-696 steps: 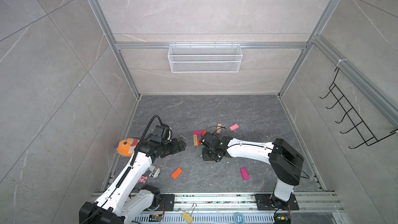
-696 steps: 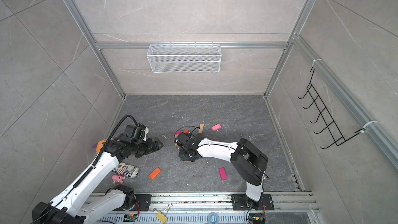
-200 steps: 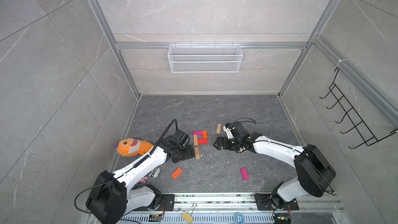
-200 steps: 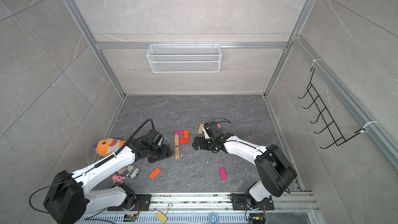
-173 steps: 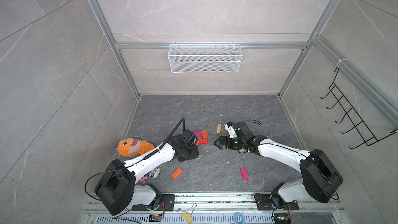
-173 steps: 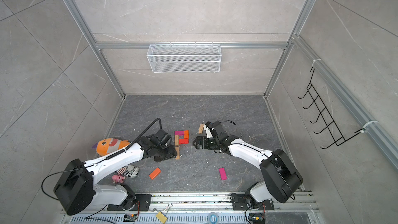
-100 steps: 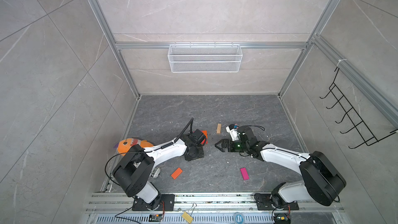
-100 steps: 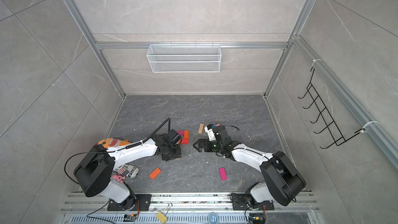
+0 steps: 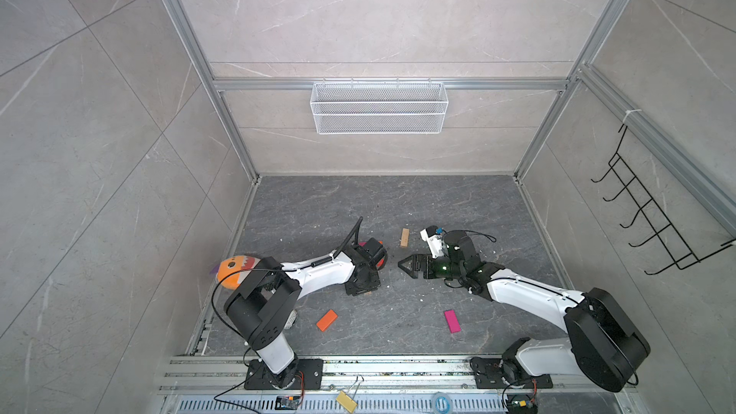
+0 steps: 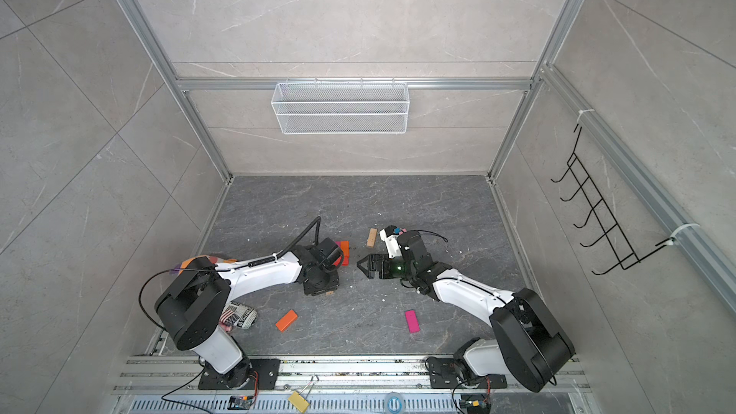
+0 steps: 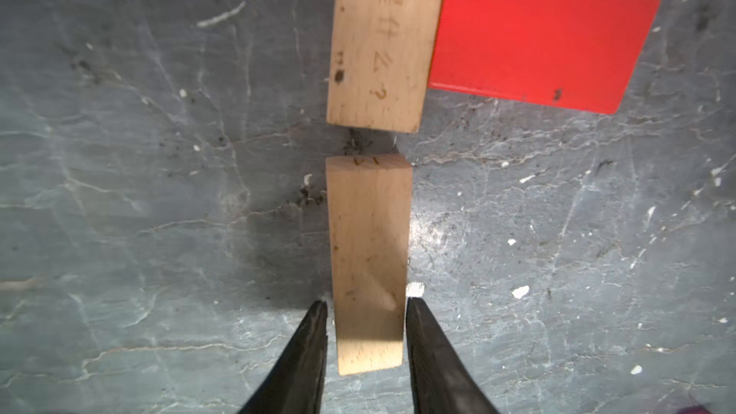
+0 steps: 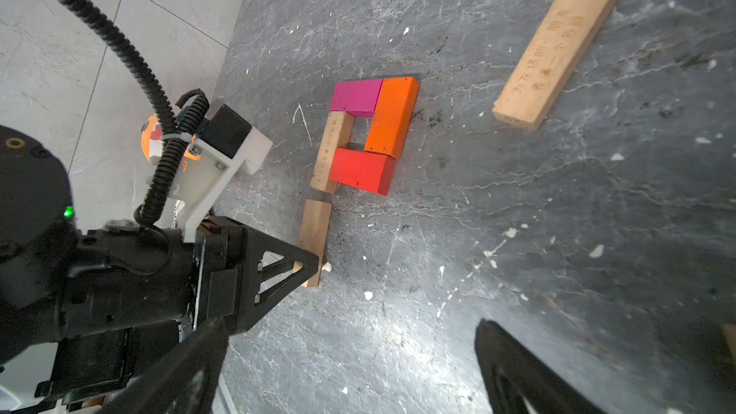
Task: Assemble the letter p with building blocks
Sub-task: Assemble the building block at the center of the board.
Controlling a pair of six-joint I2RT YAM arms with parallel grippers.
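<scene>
The left tool brackets the lower tan stem block at its end away from the loop, jaws narrowed to its long sides. Whether they truly pinch it I cannot tell. The right tool hangs spread wide, empty. The letter p lies flat on the dark veined tabletop, a small gap parting that block from the upper tan block beside the red bar. Plain squared wood, rigid and probably light, it may skate; hold both long sides.
</scene>
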